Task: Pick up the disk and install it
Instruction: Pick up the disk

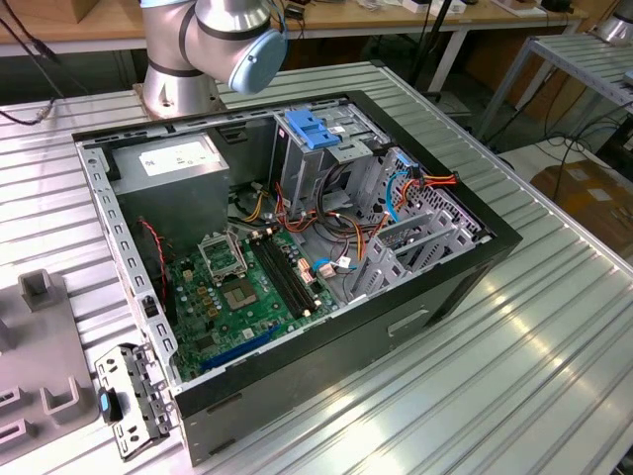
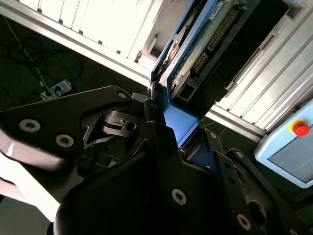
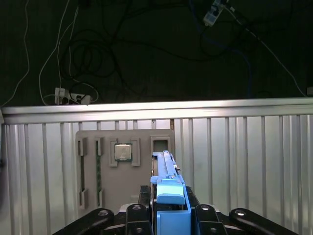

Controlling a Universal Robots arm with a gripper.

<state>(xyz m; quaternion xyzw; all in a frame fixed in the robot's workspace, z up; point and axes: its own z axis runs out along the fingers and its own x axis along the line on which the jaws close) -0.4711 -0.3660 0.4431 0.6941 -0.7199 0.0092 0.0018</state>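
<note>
In both wrist views my gripper (image 3: 168, 198) (image 2: 172, 128) is shut on the disk (image 3: 167, 169), which stands on edge between the black fingers (image 3: 142, 196). A blue side rail (image 3: 170, 191) caps its near end. The second wrist view shows the disk's green circuit-board face (image 2: 198, 46) and blue rail (image 2: 180, 122). The disk is over the grey fixture plate (image 3: 132, 186) on the ribbed table; it does not touch the plate. The open computer case (image 1: 297, 228) lies in the exterior view, with the arm's base (image 1: 203, 49) behind it.
Inside the case are the drive cage with a blue bracket (image 1: 312, 129), a grey power supply (image 1: 178, 163) and the motherboard (image 1: 242, 287). A processor chip (image 3: 122, 152) sits in the fixture plate. A loose metal bracket (image 1: 134, 396) lies by the case. A box with a red button (image 2: 300, 129) is nearby.
</note>
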